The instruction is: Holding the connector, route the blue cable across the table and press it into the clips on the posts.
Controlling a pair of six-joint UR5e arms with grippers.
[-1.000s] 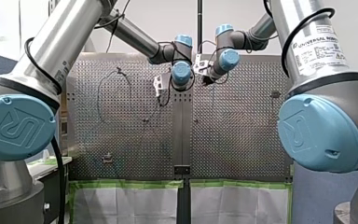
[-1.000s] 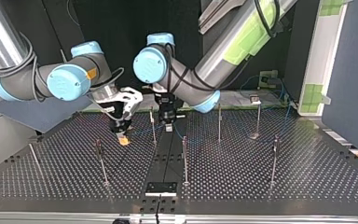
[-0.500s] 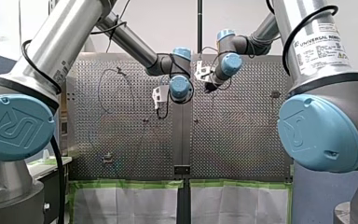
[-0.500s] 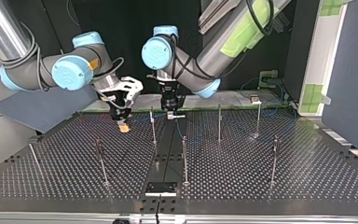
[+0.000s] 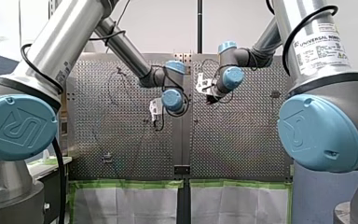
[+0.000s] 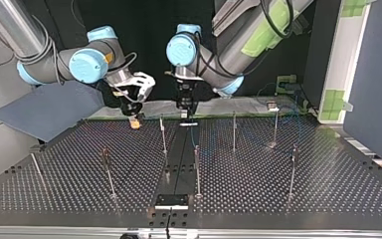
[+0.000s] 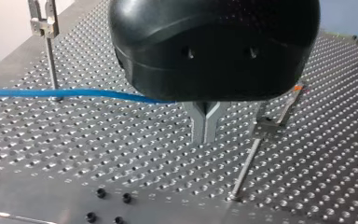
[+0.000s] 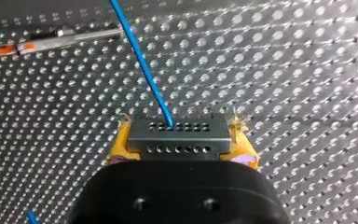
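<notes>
My right gripper (image 8: pixel 181 142) pinches the grey connector (image 8: pixel 177 136) between its yellow pads (image 8: pixel 120 145). The blue cable (image 8: pixel 156 93) leaves it toward eleven o'clock over the perforated table (image 8: pixel 284 70). My left gripper (image 7: pixel 205 137) has its metal fingers pressed together. The blue cable comes in from nine o'clock behind them, past a clip-topped post (image 7: pixel 51 65); whether they clamp it, I cannot tell.

Front and top views opposed, sharing table (image 6: pixel 338 184), wrist views close
</notes>
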